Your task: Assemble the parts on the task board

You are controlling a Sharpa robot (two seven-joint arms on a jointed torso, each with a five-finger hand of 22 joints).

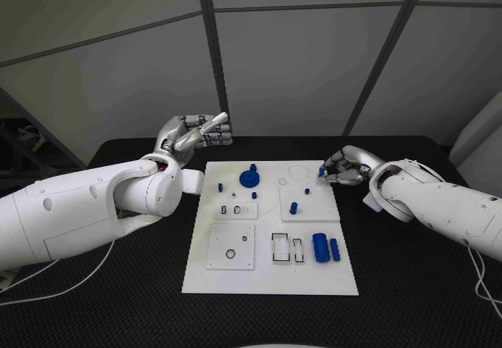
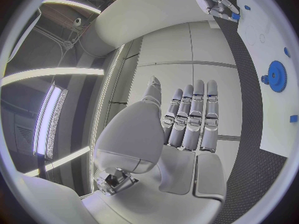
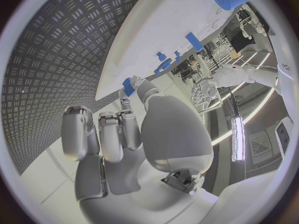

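The white task board (image 1: 270, 279) lies mid-table. A blue gear (image 1: 250, 177) stands near its far edge, with small blue pegs (image 1: 294, 209) around it and two blue cylinders (image 1: 326, 249) near the right edge. My right hand (image 1: 343, 167) hovers at the board's far right corner and pinches a small blue part (image 1: 322, 172) between thumb and fingertip; the right wrist view shows that blue part (image 3: 127, 86) at the fingertips. My left hand (image 1: 194, 132) is raised beyond the board's far left corner, its fingers (image 2: 190, 117) extended and holding nothing. The gear (image 2: 276, 76) appears in the left wrist view.
A black ring (image 1: 230, 254) lies on a raised square at the board's near left. Rectangular slots (image 1: 281, 246) sit beside the cylinders. Black textured table (image 1: 418, 290) surrounds the board. A cable (image 1: 63, 286) runs along the table's left side.
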